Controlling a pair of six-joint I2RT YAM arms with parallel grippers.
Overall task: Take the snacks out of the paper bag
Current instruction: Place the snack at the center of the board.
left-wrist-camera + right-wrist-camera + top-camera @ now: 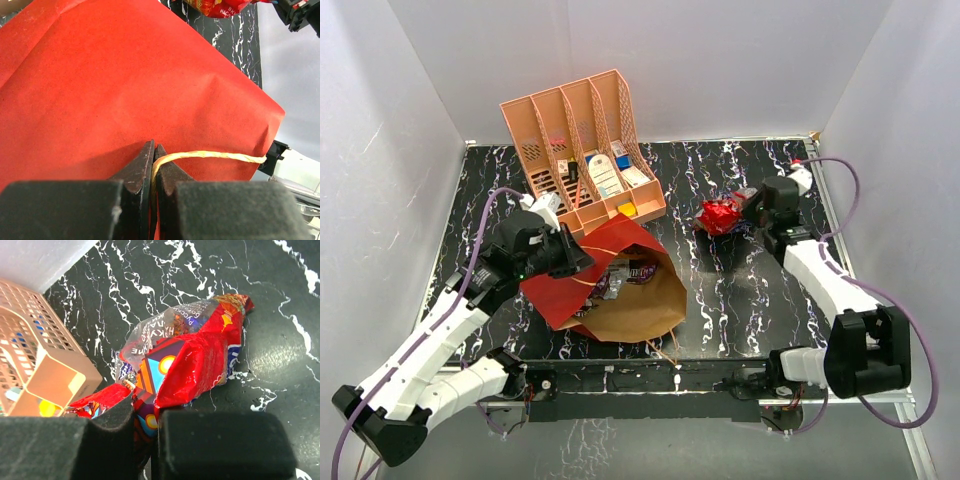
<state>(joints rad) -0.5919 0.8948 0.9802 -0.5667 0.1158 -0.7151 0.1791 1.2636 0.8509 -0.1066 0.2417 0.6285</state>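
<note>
The red paper bag (582,268) lies tilted on the black marbled table, its brown mouth facing the near edge, with dark snack packets (625,273) showing inside. My left gripper (572,250) is shut on the bag's tan cord handle (210,155) against the red paper (120,85). My right gripper (752,212) is shut on a shiny red snack bag (723,215) at the right of the table. In the right wrist view the red snack bag (200,355) is held above the table with its edge pinched between the pads.
The salmon-pink slotted organizer (582,150) with small boxes and cards stands behind the bag; its corner shows in the right wrist view (45,375). White walls enclose the table on three sides. A loose cord handle (660,350) trails at the bag's mouth.
</note>
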